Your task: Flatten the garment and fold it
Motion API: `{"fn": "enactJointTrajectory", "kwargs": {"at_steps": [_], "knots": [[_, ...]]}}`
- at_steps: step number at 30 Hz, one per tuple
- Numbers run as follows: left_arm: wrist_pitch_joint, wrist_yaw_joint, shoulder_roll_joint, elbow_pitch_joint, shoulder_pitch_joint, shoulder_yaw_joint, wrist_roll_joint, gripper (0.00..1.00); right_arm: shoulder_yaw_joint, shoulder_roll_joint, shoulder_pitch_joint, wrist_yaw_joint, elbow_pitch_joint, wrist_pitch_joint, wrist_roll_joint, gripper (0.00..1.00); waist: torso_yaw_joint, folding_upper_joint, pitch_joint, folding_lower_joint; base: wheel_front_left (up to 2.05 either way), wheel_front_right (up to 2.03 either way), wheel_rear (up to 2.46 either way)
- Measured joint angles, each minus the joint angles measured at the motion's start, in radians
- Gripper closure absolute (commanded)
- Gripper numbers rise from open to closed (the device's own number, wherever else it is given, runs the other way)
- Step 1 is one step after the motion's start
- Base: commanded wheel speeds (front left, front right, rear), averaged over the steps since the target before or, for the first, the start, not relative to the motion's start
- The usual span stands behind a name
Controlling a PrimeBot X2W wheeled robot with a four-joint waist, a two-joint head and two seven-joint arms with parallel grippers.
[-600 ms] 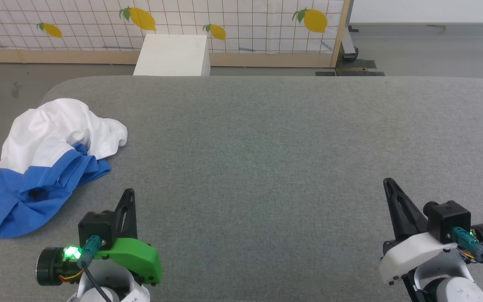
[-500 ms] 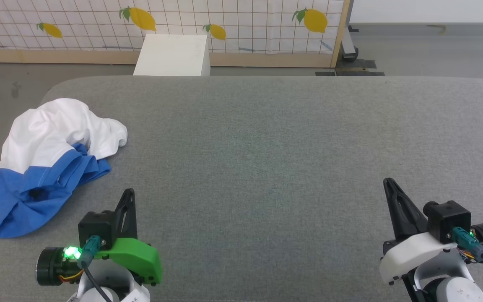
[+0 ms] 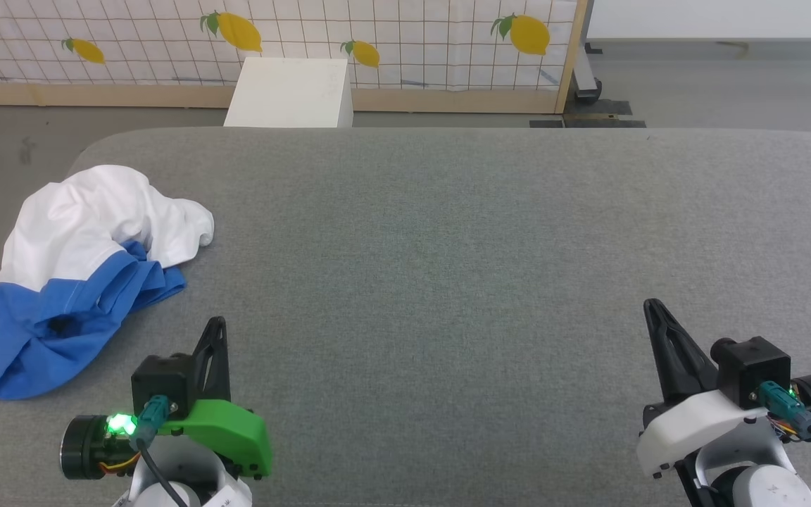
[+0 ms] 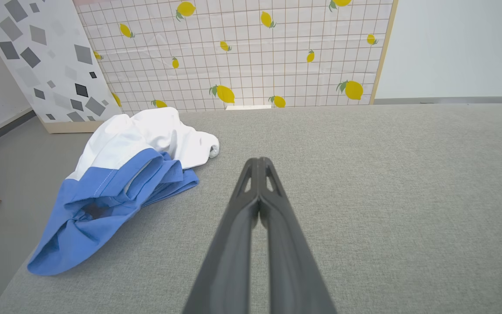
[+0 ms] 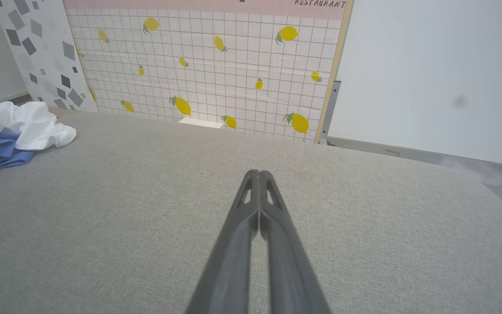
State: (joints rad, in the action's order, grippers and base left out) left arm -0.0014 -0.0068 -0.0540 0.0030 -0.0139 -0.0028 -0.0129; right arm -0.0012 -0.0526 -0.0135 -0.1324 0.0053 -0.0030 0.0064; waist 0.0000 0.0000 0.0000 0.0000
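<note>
I have the garment (image 3: pixel 89 274) lying in a crumpled heap on the grey tabletop (image 3: pixel 448 246), hard against the tabletop's left edge and nearer its far-left corner than its near one. The white part is bunched toward the tabletop's far edge, with one rumpled lobe reaching in toward the middle. The blue part sits toward the near edge, creased and folded over itself, and its lowest corner comes right up to the tabletop's left rim. Nothing is spread flat.

My left hand (image 3: pixel 217 325) hovers over the near-left part of the tabletop, its two dark fingers pressed together and pinching nothing. It sits close to the blue end of the heap but apart from it. My right hand (image 3: pixel 652 306) hovers over the tabletop's near-right part, well apart from the cloth, fingers likewise pressed together on nothing. Both point toward the tabletop's far edge.

Beyond that far edge a white box (image 3: pixel 289 91) stands on the floor, and behind it a lemon-print screen (image 3: pixel 391 42).
</note>
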Motion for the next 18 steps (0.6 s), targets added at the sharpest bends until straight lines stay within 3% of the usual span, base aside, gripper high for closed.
{"fn": "enactJointTrajectory", "kwargs": {"at_steps": [5, 6, 18], "knots": [[0.000, 0.000, 0.000, 0.000, 0.000, 0.000, 0.000, 1.00, 0.000, 0.000, 0.000, 0.000, 0.000, 0.000, 0.000, 1.00, 0.000, 0.0000, 0.000, 0.0000, 0.00, 0.00, 0.00], [0.000, 0.000, 0.000, 0.000, 0.000, -0.001, -0.001, 0.00, 0.000, 0.000, 0.000, 0.000, 0.001, 0.000, 0.000, 0.01, 0.000, 0.0000, 0.000, 0.0000, 0.00, 0.00, 0.00], [-0.010, 0.000, 0.000, 0.012, -0.001, -0.016, -0.009, 0.00, -0.002, 0.000, 0.000, 0.000, 0.002, -0.006, 0.002, 0.00, 0.003, 0.0000, 0.000, 0.0000, 0.00, 0.00, 0.00]]}}
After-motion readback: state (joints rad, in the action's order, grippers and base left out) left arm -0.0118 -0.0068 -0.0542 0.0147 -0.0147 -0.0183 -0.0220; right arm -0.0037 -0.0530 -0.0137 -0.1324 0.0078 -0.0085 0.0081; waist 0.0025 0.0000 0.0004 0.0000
